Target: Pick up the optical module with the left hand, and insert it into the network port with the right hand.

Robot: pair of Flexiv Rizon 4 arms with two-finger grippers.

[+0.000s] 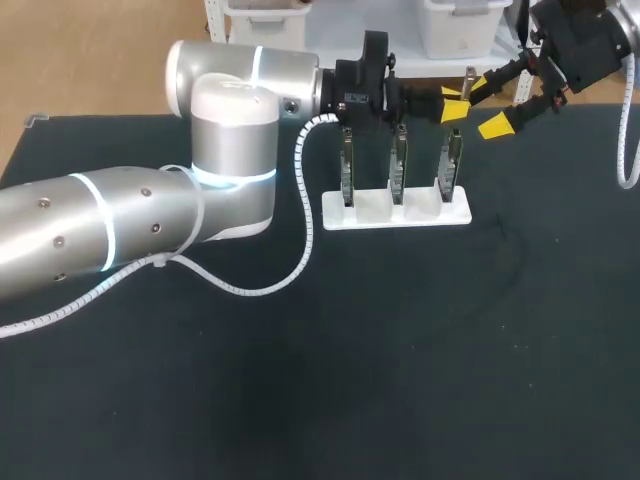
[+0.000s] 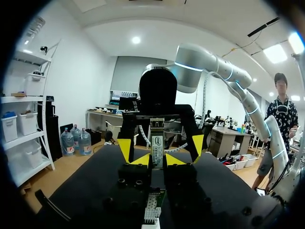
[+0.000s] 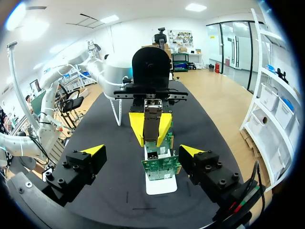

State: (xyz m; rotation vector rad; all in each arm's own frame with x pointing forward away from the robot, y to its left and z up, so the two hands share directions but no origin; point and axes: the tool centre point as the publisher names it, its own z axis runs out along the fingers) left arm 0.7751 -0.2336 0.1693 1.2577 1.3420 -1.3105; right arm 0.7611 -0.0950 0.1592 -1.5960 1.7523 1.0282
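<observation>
While our left claw (image 3: 151, 128) clamps the optical module (image 3: 152, 114) above 3 network cards (image 3: 162, 167), our right claw (image 3: 142, 150) faces it, spread wide, empty.

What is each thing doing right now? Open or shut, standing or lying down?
Left gripper: shut on the module.
Right gripper: open, empty, facing the left one.
Module: held upright above the boards.
Boards: three, standing upright in the stand.
Stand: lying flat on the table.
</observation>
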